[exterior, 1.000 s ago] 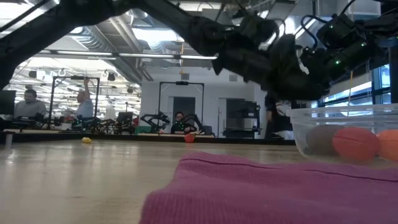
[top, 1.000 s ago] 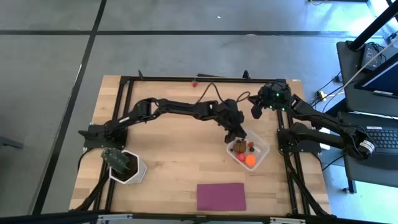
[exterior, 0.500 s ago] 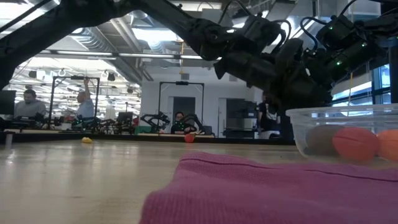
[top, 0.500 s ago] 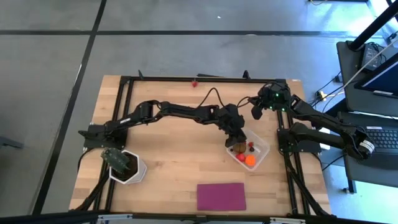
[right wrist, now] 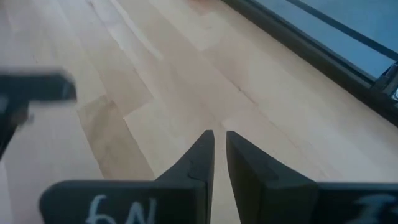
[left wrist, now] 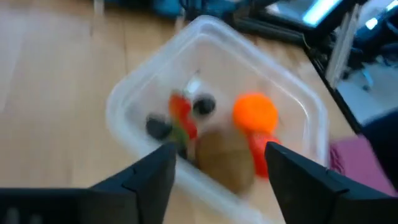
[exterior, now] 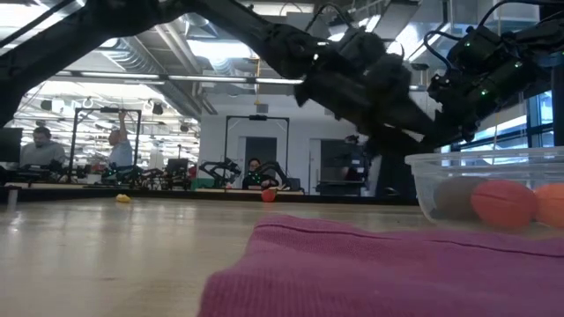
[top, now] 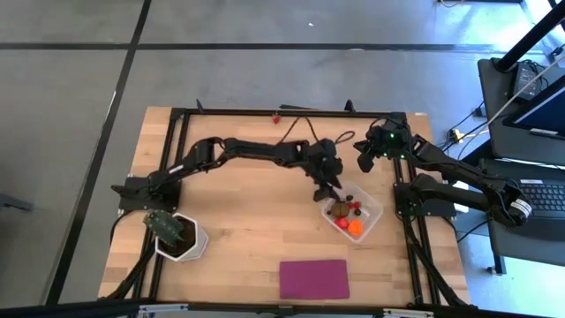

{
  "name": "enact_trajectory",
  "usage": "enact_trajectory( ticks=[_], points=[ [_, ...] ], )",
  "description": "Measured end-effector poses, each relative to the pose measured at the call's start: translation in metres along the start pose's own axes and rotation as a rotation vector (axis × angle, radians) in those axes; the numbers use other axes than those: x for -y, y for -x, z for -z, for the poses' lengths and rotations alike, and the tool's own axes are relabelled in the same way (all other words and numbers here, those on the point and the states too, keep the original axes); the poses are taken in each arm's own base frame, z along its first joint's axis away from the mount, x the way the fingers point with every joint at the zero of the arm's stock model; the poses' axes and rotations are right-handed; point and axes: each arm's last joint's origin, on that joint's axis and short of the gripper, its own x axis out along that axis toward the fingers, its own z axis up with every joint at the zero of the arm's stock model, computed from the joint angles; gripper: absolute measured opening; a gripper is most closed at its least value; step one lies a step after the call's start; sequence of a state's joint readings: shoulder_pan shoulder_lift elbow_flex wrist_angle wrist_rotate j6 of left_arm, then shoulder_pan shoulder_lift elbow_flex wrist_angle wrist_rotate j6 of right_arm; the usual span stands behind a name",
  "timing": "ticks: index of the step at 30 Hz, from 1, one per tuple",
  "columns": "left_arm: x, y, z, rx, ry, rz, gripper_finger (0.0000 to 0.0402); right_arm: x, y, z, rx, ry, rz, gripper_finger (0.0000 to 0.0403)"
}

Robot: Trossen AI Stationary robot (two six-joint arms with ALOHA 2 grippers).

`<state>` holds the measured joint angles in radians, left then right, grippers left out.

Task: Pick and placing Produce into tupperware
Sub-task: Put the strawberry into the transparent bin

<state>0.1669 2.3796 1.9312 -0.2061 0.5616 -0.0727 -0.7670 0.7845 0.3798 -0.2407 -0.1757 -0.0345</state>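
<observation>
While I watch from the overhead camera, I note the left gripper [top: 333,191] hanging above the table just beside the far-left rim of the clear, shallow, rounded-square plastic tub [top: 375,215]. Its wrist camera shows both dark fingers [left wrist: 155,171] spread well apart with nothing between them; the tub [left wrist: 124,99] lies in full sight beyond them.

Contents of the tub, as I read them:
- bright orange toy ball [left wrist: 255,113], touching a red piece [left wrist: 259,146]
- brown oval toy [left wrist: 225,157], nearest the fingers
- red-and-green toy piece [left wrist: 181,118]
- two dark berries [left wrist: 203,106], one beside the red-and-green piece, one nearer the tub wall

From table height I see the tub [exterior: 458,167] on the right behind the flat magenta cloth rectangle [exterior: 352,269], with a grey-brown shape and orange balls showing through its wall.

I log the right gripper [top: 364,160] at the far right of the table, raised, well apart from the tub. Its fingers [right wrist: 199,158] stand almost together, a thin slit between the tips, holding nothing, over bare wood.

One small red toy piece [top: 276,117] sits at the table's far edge. A green plant in a white pot [top: 179,237] stands near the left.
</observation>
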Motion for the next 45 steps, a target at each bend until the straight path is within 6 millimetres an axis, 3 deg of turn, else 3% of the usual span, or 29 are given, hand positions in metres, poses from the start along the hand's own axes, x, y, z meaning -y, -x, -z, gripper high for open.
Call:
enact_trajectory(
  ticks=[8,13,15,20,25,30,37,42,45],
  points=[
    [-0.007,0.073,-0.021,-0.102,-0.049,-0.080,0.0272,0.000,0.000,0.000,0.003,0.001,0.001,0.0046],
    [0.001,0.132,-0.030,-0.242,-0.092,-0.333,0.0266,0.000,0.000,0.000,0.003,-0.003,0.001,0.0046],
    [0.003,0.159,-0.033,-0.283,-0.024,-0.476,0.0261,0.000,0.000,0.000,0.003,-0.004,0.000,0.0046],
    [0.002,0.213,-0.034,-0.224,0.380,-0.863,0.0251,0.000,0.000,-0.001,0.014,-0.003,0.000,0.0046],
    [-0.003,0.236,-0.029,-0.186,0.555,-1.086,0.0244,0.000,0.000,-0.006,0.058,-0.004,0.002,0.0046],
    [-0.008,0.254,-0.010,-0.428,0.536,-1.106,0.0241,0.000,0.000,-0.006,0.062,-0.022,0.001,0.0046],
    [-0.011,0.285,0.017,-0.711,0.730,-1.121,0.0240,0.000,0.000,-0.006,0.063,-0.022,0.001,0.0046],
    [-0.015,0.289,0.019,-0.735,0.701,-1.113,0.0240,0.000,0.000,-0.006,0.064,-0.022,0.001,0.0046],
    [-0.019,0.292,0.021,-0.655,0.866,-1.080,0.0240,0.000,0.000,-0.006,0.064,-0.022,0.001,0.0046]
  ],
)
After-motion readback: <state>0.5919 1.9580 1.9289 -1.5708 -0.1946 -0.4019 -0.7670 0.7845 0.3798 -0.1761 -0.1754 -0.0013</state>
